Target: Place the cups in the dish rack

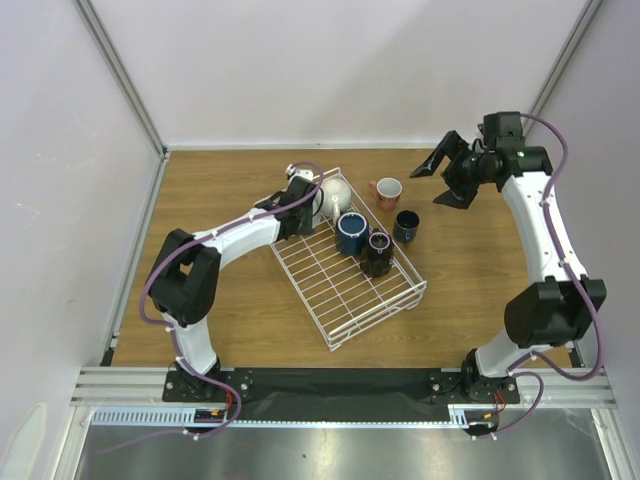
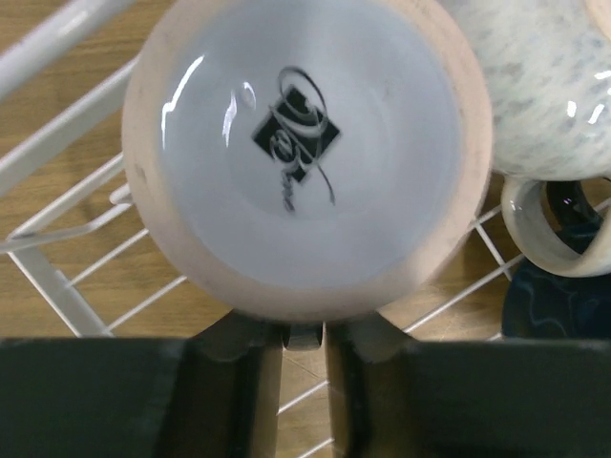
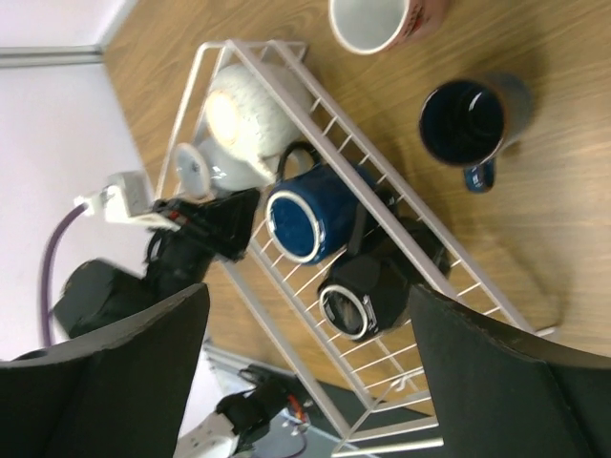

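The white wire dish rack lies at mid-table. My left gripper is over its far corner, shut on the handle of an upturned pale grey-blue cup, whose logo-marked base faces the wrist camera. The fingers stand close together on either side of the handle. A speckled cream cup, a navy blue cup and a black cup sit in the rack. A salmon-pink cup and a dark navy cup stand on the table beyond it. My right gripper hangs open and empty, raised at the back right.
The wooden table is closed in by white walls at the back and both sides. The near end of the rack holds no cups. The cream cup's handle lies just right of the held cup.
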Available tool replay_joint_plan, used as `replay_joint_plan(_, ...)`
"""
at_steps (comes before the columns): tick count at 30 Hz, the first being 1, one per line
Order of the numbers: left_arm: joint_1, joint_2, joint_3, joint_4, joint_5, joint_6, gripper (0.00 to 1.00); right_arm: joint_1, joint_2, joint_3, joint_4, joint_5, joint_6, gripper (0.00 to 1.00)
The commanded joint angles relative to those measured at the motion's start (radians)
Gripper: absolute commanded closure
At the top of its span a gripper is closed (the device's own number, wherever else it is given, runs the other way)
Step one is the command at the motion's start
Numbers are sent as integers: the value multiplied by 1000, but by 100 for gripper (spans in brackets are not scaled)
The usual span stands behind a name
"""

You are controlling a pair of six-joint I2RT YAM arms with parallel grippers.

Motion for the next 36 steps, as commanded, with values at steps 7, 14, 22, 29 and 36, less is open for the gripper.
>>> replay_joint_plan(7,41,-8,23,3,-72,-16,40,46,169,138,-36,253,14,28)
replay_joint_plan(14,41,-101,-16,0,18,-13,21,84,354,285,-101,421,-20,31)
replay_joint_plan(22,41,-281,-69,36,227,25,5,138,425,229,-102,493,-68,44)
replay_joint_plan(29,43,-413,-85,10,386,41,5,147,477,182,-63,522,-135,43)
replay_joint_plan(36,44,-486,-34,-44,489,25,6,152,502,129,-26,534,-160,46)
